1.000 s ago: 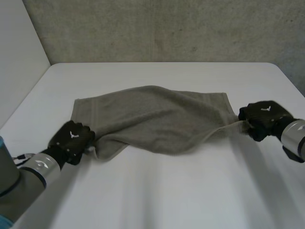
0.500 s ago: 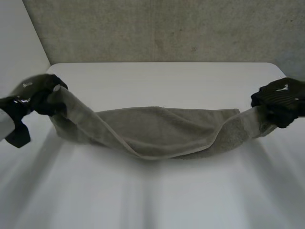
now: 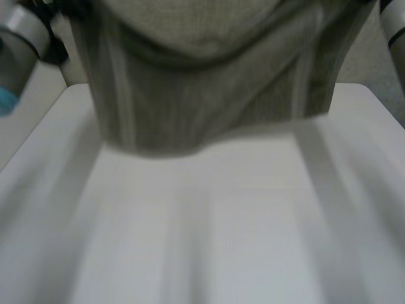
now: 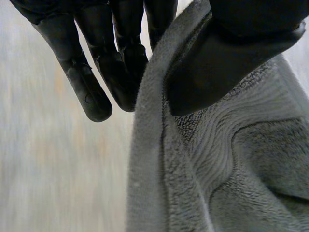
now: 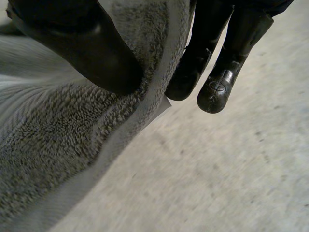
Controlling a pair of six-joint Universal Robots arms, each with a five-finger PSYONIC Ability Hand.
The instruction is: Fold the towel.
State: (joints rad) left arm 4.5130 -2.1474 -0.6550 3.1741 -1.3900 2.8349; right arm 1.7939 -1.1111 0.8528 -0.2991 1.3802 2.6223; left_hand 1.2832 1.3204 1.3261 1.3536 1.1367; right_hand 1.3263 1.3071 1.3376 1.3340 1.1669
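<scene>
You see the towel [image 3: 202, 95] lifted high over the white table [image 3: 221, 240], hanging spread between both hands, left hand [image 4: 227, 58] pinching its edge between thumb and fingers, right hand [image 5: 82, 43] pinching the opposite edge likewise.

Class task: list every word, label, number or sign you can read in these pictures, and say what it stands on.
No text can be read.
The towel is plain.
The right hand has a small moulded mark on one finger, too faint to read.
</scene>
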